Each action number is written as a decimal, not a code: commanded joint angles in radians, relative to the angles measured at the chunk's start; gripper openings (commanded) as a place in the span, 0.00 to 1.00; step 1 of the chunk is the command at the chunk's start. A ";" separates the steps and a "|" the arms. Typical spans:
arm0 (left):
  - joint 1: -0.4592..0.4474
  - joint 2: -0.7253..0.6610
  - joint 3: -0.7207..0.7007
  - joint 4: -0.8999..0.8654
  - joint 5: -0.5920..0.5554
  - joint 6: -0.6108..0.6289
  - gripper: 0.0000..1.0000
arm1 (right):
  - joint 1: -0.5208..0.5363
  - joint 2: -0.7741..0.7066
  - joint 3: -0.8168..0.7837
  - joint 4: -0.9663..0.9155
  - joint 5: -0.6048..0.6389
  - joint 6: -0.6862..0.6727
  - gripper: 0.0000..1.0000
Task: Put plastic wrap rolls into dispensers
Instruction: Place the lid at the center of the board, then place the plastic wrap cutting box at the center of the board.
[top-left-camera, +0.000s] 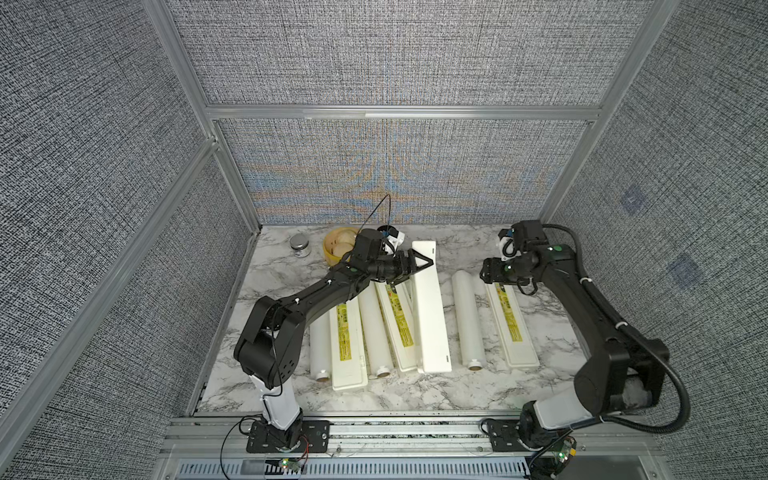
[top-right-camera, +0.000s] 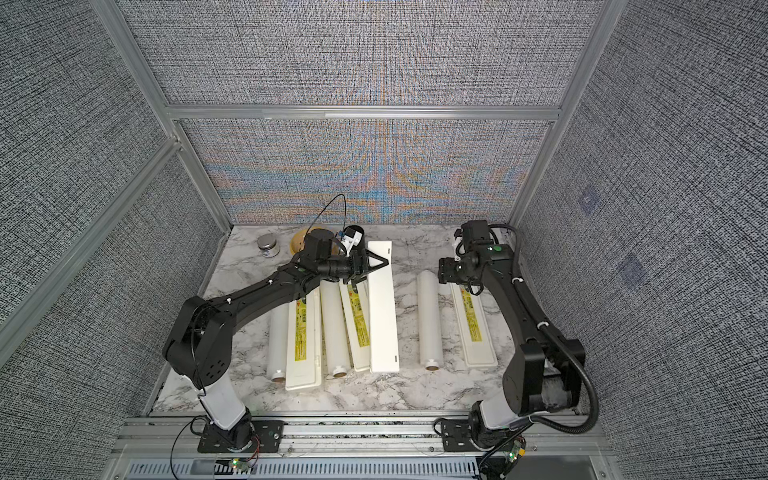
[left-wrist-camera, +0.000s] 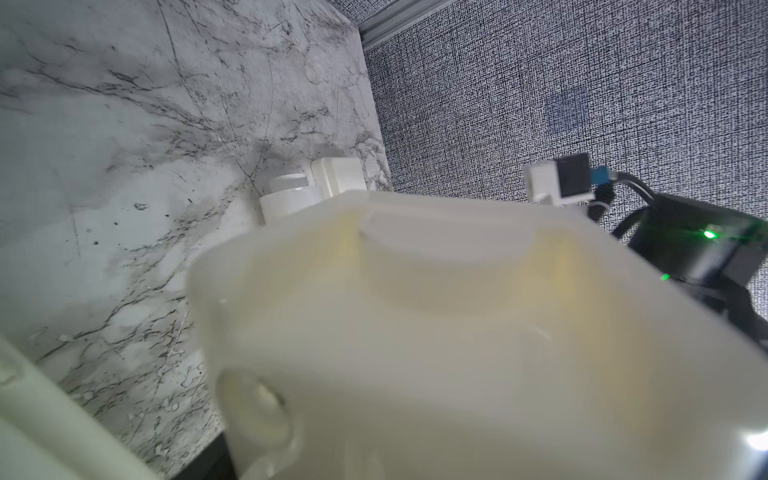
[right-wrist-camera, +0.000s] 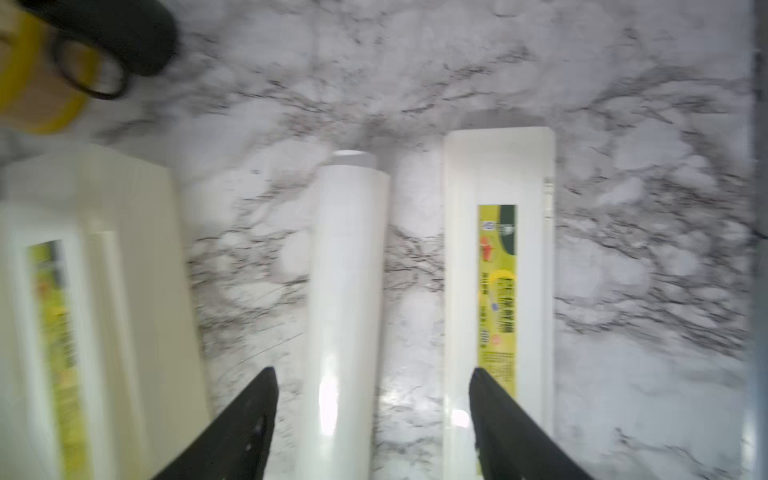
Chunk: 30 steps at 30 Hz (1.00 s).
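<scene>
Three translucent-white plastic wrap rolls (top-left-camera: 376, 328) lie flat on white-grey marbled table (top-left-camera: 415, 395). Long axes run near-to-far, roughly parallel, brown cores at near ends. Each lies beside a long cream-white dispenser box (top-left-camera: 511, 328). Centre box is open, lid (top-left-camera: 430, 307) raised. Yellow-green label strips (right-wrist-camera: 496, 282): print illegible. Right tool (right-wrist-camera: 372, 370) wide, straddling rightmost roll (right-wrist-camera: 345, 291), gaps both sides. Left tool (top-left-camera: 419, 266) at raised lid's far end; grip cannot be told. Walls: grey woven panels (top-left-camera: 374, 62), alu. frame.

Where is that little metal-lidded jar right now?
In both top views the jar stands near the far left corner of the table, beside the yellow steamer basket.
</scene>
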 joint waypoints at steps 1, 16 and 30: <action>-0.008 0.019 0.035 0.007 -0.001 -0.011 0.61 | -0.004 -0.085 -0.041 0.091 -0.395 0.107 0.75; -0.056 0.066 0.132 0.181 0.059 -0.136 0.61 | 0.120 -0.148 -0.299 0.718 -0.906 0.558 0.72; -0.049 0.020 0.075 0.481 0.166 -0.262 1.00 | 0.068 -0.108 -0.315 0.872 -0.970 0.682 0.00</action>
